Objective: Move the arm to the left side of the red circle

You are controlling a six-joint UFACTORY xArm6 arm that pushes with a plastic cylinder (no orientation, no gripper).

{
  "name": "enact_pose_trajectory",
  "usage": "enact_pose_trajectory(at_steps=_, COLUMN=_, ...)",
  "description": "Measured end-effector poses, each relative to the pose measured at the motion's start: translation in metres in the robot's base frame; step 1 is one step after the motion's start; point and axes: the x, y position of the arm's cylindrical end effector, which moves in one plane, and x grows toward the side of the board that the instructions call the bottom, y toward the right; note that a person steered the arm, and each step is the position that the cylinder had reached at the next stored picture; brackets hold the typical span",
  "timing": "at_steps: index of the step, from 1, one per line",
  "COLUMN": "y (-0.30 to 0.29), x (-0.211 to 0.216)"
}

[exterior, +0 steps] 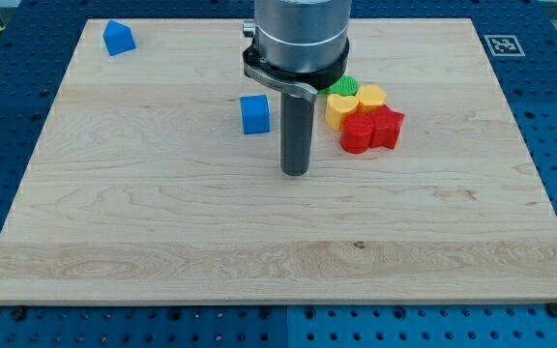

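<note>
The red circle (357, 134) lies right of the board's middle, in a tight cluster with a red star (387, 127) on its right, a yellow block (340, 107) and a yellow heart (371, 97) above it, and a green block (342, 86) partly hidden behind the arm. My tip (295, 172) rests on the board to the left of and a little below the red circle, with a clear gap between them. A blue cube (255, 114) sits just left of the rod.
A blue block (118, 38) lies near the board's top left corner. The wooden board (162, 242) sits on a blue perforated table. A black and white marker (503, 44) is at the top right.
</note>
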Motion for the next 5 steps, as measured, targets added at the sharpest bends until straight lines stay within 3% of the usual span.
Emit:
enact_pose_trajectory(at_steps=2, y=0.016, x=0.0)
enact_pose_trajectory(at_steps=3, y=0.016, x=-0.027)
enact_pose_trajectory(at_steps=5, y=-0.019, x=-0.048)
